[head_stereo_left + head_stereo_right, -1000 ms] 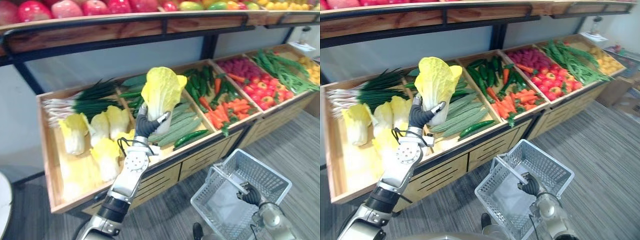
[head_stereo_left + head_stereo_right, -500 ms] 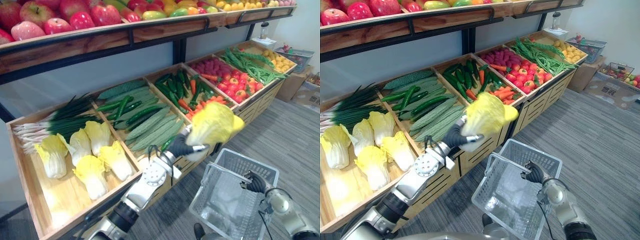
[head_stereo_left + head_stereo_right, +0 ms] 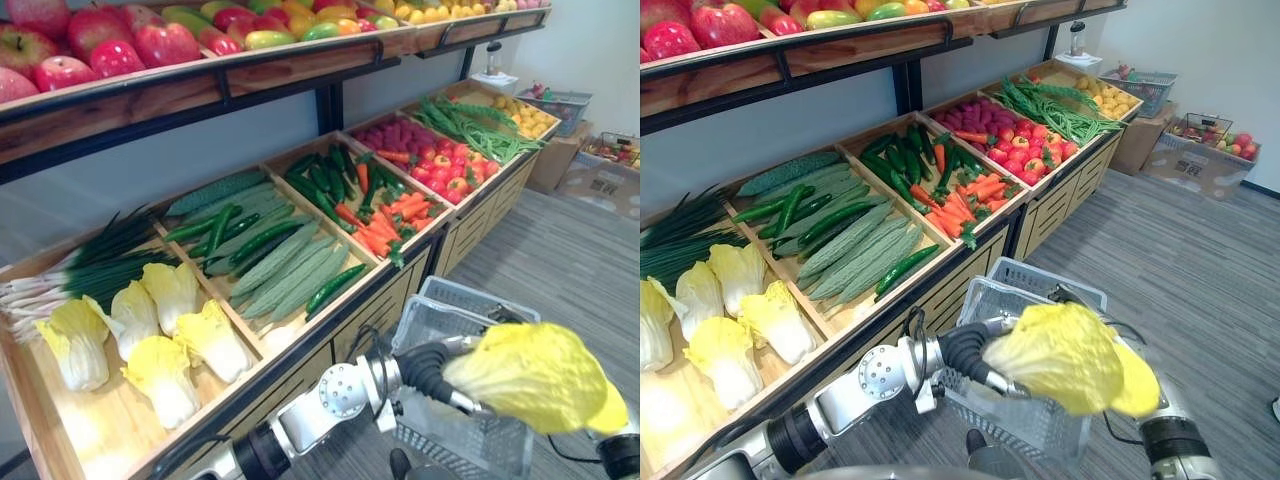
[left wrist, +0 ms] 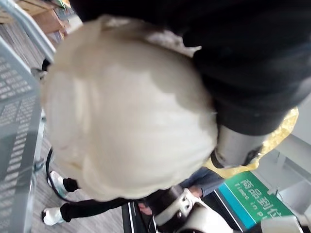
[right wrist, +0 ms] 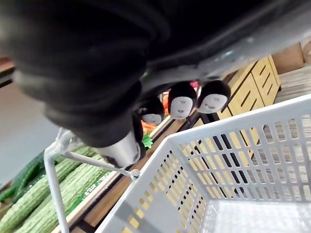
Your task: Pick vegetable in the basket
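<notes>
The left hand [image 3: 428, 368] is gripping a yellow, crinkly-leafed cabbage head [image 3: 535, 375] by its base, holding it on its side over a grey plastic mesh basket [image 3: 440, 305] in front of the long wooden display stand [image 3: 80, 420]. In the stand's compartments more yellow cabbages [image 3: 150, 330] are lying beside green spring onions [image 3: 100, 270], then long green cucumbers and gourds [image 3: 285, 270], orange carrots [image 3: 395, 212] and green beans [image 3: 470, 118]. Red apples [image 3: 90, 55] are sitting along the shelf above.

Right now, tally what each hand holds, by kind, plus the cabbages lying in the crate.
cabbages in crate: 5
cabbage in left hand: 1
basket in right hand: 1
Total: 7
</notes>
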Controlling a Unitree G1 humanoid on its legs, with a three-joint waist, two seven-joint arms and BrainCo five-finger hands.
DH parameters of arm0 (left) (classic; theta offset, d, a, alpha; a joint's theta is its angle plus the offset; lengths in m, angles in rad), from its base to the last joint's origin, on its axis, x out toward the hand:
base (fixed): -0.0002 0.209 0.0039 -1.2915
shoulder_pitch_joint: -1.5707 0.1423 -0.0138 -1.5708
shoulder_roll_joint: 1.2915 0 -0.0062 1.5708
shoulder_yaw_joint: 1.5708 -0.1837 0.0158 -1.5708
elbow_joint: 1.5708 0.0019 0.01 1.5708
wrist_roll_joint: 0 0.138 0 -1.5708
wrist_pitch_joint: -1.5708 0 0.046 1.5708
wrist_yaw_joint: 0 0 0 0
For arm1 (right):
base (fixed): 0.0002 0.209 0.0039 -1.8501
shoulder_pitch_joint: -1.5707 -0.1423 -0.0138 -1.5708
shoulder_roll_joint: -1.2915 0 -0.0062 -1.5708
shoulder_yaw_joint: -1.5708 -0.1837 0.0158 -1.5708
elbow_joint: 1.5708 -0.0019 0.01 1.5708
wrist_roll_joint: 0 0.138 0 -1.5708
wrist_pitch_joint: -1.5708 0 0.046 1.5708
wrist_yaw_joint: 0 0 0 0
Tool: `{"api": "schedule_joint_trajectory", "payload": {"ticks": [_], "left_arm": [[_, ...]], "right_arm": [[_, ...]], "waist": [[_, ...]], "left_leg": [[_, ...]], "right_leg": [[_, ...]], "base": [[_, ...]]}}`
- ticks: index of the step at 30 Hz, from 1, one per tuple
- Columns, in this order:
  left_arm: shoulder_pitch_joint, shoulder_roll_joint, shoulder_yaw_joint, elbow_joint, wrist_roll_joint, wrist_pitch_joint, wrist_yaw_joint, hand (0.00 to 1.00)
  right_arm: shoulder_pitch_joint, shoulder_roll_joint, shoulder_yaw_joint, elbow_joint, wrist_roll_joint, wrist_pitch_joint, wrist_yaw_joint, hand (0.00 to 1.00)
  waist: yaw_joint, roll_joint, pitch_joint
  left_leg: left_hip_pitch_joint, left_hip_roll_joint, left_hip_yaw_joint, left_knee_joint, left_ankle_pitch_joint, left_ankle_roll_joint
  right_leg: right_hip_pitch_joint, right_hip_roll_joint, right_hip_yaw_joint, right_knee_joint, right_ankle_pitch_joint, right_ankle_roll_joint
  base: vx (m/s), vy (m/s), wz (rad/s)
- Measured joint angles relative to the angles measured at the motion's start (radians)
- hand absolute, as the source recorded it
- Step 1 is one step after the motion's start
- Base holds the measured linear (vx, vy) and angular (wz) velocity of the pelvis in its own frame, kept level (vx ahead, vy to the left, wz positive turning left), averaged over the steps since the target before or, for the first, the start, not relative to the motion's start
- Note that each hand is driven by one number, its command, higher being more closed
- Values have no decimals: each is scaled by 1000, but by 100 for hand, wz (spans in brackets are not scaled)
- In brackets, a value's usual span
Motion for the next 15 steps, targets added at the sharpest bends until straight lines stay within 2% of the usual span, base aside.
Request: {"api": "schedule_joint_trajectory", "payload": {"ticks": [3, 5, 9, 15], "left_arm": [[-17, 52, -50, 0, -1, -6, -22, 100], [-24, 68, -76, 7, -1, -5, -27, 100], [-51, 64, -94, 50, 0, -4, -25, 100], [-87, 54, -95, 187, 23, 12, 24, 100]], "right_arm": [[-12, -19, 5, -23, 10, -17, 10, 100], [-16, -49, 24, -34, 55, -36, 48, 100], [-22, -75, 50, -62, 84, -44, 118, 100], [-31, -90, 80, -63, 122, -53, 214, 100]], "waist": [[-9, 1, -1], [-24, 2, -1], [-43, 6, -4], [-66, 15, -8]], "left_leg": [[3, 1, 8, -1, -1, -1], [6, 1, 12, -2, -2, -4], [11, -2, 38, -5, -3, -4], [41, -8, 73, -21, -2, -6]], "right_leg": [[-1, 1, -1, -1, -4, -3], [-2, 0, -2, 2, -15, -9], [-21, 1, -1, 26, -28, -10], [-23, 14, 14, 35, -28, -8]], "base": [[-1, -1, -1], [-4, 1, -2], [2, 8, -10], [5, 15, -15]]}}
